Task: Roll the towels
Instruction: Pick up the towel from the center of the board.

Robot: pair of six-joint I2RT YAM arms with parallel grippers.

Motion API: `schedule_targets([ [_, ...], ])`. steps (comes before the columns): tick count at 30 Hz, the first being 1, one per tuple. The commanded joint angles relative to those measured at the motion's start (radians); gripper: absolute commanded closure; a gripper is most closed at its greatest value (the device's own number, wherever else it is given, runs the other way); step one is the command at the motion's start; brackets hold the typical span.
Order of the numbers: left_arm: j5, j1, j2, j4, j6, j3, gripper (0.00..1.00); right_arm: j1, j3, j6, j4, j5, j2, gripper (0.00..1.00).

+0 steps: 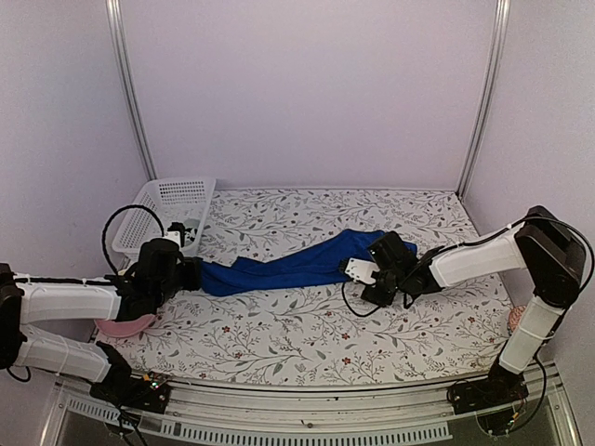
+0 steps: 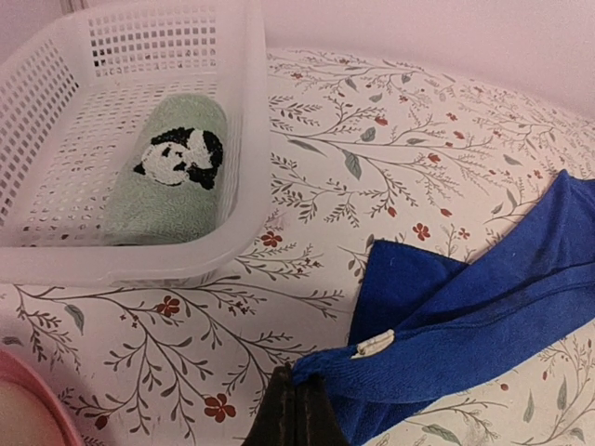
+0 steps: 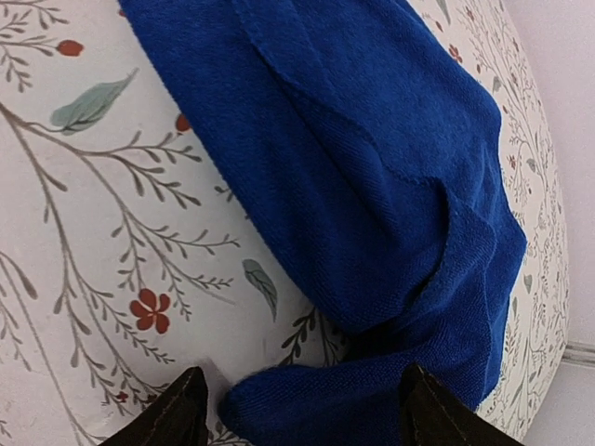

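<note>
Straddling the bunched blue towel (image 3: pixel 372 186) at frame bottom with jaws apart, the right claw (image 3: pixel 297 409) may snag just one layer while the left claw (image 2: pixel 299 413) clamps its far corner.

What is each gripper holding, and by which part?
Left gripper pinches the blue towel at its left-end edge, beside the label. Right gripper straddles the other end, jaws apart, not clamped.
</note>
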Motion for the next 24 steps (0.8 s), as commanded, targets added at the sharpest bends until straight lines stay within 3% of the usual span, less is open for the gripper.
schedule_targets([
  [1,-0.013,-0.002,-0.019,0.007,0.009,0.013,1.00,-0.057,0.016,0.042,-0.067,0.021,0.044,0.32],
  [6,-0.012,-0.002,-0.015,0.008,0.010,0.016,1.00,-0.070,0.016,0.055,-0.107,0.017,0.051,0.33],
  [17,-0.009,-0.002,-0.005,0.009,0.012,0.019,1.00,-0.113,0.002,0.036,-0.055,0.138,0.036,0.53],
  [22,-0.002,-0.002,0.009,0.013,0.011,0.024,1.00,-0.125,0.004,0.006,-0.025,0.110,-0.006,0.89],
  [24,-0.001,-0.003,0.011,0.012,0.010,0.024,1.00,-0.126,0.002,-0.002,-0.033,0.059,-0.032,0.96],
])
